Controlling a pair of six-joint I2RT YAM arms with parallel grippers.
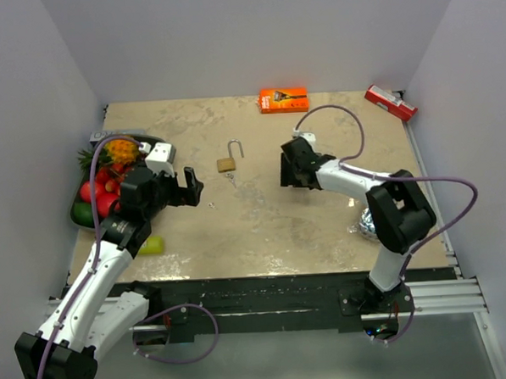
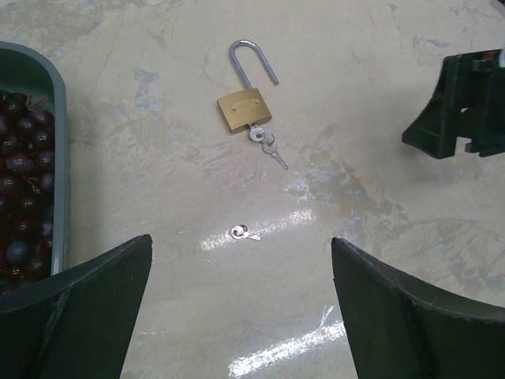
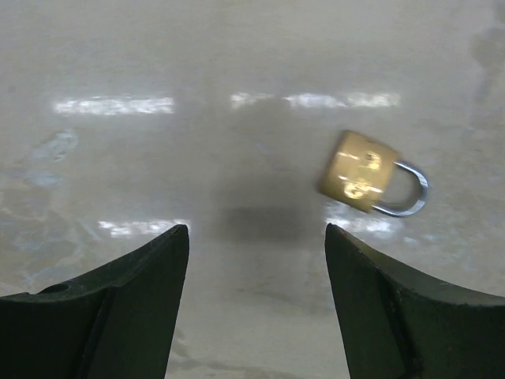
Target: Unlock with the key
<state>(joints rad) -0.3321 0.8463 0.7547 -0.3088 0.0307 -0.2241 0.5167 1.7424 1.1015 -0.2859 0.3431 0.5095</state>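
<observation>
**Top external view: brass padlock (image 1: pixel 227 164) lies unlocked mid-table, both grippers empty**

We see the padlock on the table (image 1: pixel 306 229) between the two arms, its shackle free at one end. From the left wrist we find a key (image 2: pixel 254 134) in its keyhole, with a second key hanging off the same ring. A small silver key-shaped piece (image 2: pixel 245 232) lies loose nearer that camera, apart from the lock.

The left gripper (image 1: pixel 189 186) has its jaws wide and holds nothing. The right gripper (image 1: pixel 288 169) also stands well parted, with nothing between its fingers.

The dark green tray (image 1: pixel 78 217) at the left edge holds a pineapple (image 1: pixel 119 151) and red fruits (image 1: pixel 100 187). The left wrist shows dark grapes (image 2: pixel 24 158) heaped against its wall.

An orange box (image 1: pixel 283 99) and a red box (image 1: pixel 390 102) lie at the far edge
</observation>
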